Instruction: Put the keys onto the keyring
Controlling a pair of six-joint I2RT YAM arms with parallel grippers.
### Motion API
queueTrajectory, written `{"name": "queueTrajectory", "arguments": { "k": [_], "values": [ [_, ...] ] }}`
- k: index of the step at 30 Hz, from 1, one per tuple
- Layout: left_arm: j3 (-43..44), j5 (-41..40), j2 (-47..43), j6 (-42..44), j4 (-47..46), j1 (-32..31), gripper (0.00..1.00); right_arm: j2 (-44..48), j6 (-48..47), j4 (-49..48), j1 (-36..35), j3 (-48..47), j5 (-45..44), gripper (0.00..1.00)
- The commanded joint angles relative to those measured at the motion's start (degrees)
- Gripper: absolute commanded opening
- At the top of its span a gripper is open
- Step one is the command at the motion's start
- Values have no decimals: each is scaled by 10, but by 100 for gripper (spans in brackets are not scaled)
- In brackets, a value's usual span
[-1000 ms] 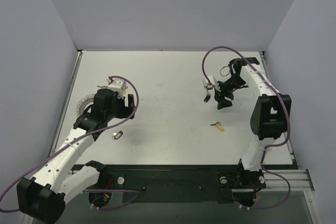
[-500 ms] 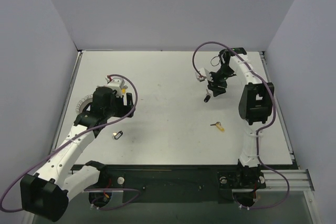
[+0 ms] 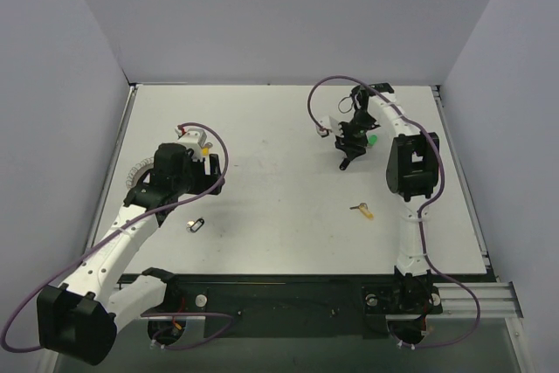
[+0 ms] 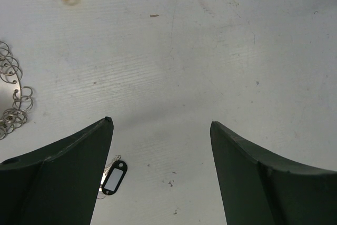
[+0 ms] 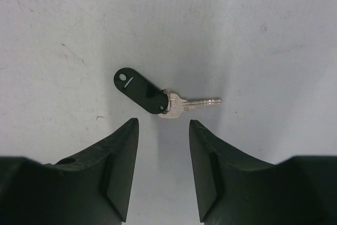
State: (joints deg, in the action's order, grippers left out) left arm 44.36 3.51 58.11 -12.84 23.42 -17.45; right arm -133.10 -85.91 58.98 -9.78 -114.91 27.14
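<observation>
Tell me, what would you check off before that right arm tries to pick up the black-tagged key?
1. Black-tagged key lies flat on the table, nothing on it: ok.
2. Key in line with the gap between the right fingers: ok.
3. Key between those fingers: not ok, it lies just beyond them.
4. Right fingers apart and empty: ok.
5. Left fingers wide open, empty: ok.
6. Keyring has a free end ready: cannot tell.
</observation>
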Motion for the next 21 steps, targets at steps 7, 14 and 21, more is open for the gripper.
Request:
{"name": "queueTrajectory", "arguments": {
  "k": [7, 14, 21],
  "values": [
    [16, 13, 3, 4, -23, 7, 84, -25, 18, 12, -8, -32, -16, 35],
    [16, 13, 4, 4, -23, 8, 84, -33, 19, 12, -12, -41, -24, 32],
    [16, 14, 5, 4, -24, 9, 84, -34, 14, 14, -17, -39, -31, 27]
  ]
}}
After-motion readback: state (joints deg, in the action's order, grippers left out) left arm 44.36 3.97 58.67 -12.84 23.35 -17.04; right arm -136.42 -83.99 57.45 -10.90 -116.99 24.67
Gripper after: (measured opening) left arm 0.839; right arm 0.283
